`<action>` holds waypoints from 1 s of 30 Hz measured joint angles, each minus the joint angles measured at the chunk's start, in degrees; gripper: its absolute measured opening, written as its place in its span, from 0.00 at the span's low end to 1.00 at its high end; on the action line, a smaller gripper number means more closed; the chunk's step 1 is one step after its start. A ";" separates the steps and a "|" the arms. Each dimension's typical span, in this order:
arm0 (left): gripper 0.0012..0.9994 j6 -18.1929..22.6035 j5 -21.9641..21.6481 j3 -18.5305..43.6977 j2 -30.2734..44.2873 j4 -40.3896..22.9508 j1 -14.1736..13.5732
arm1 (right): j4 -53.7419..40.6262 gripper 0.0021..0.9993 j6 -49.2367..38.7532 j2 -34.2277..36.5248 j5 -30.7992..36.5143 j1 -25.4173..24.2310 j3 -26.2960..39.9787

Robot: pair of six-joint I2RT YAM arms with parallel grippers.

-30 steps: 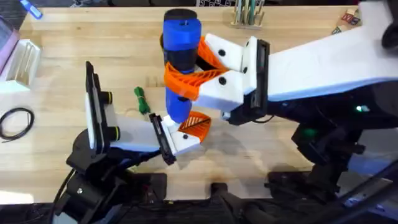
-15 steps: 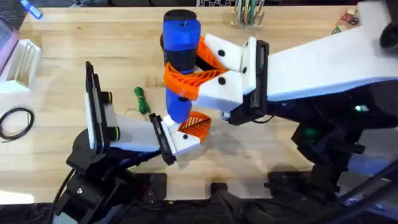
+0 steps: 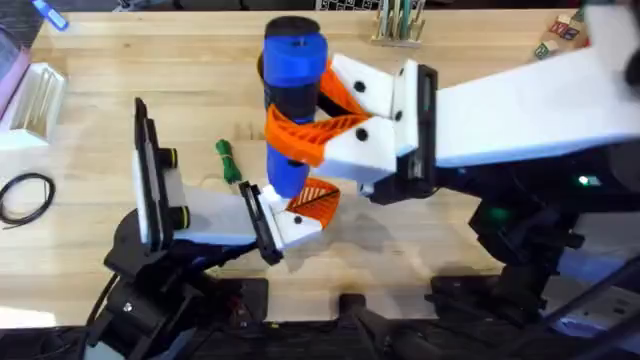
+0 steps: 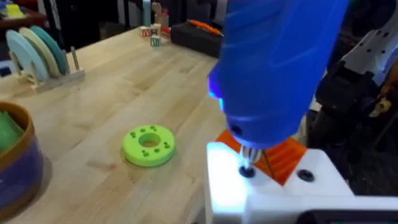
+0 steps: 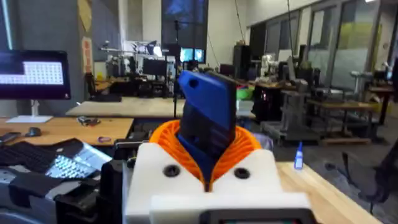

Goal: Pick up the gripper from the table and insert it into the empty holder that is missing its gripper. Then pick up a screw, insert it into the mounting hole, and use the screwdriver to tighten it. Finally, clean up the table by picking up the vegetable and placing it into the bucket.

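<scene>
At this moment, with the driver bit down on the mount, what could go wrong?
The blue pen-shaped power screwdriver, clamped in the right gripper, has its thin tip at the white plastic holder; a slight tilt could let it slip off. The slim dark-green toy vegetable lies close beside the arms and could be knocked.

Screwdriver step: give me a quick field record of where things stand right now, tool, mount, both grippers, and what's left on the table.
tool: blue screwdriver upright, tip down on the white holder
tip: metal bit seated at the mounting hole
right gripper: orange-padded fingers clamped around the screwdriver body
left gripper: under the tool, orange gripper finger in place
vegetable: dark green, lying on the table, not yet in the bucket
other: lime-green disc on the table
</scene>
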 joint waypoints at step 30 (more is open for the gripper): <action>0.01 0.17 -0.04 0.03 -0.11 -0.80 -0.15 | -2.28 0.02 -1.90 -1.40 0.63 -5.58 3.68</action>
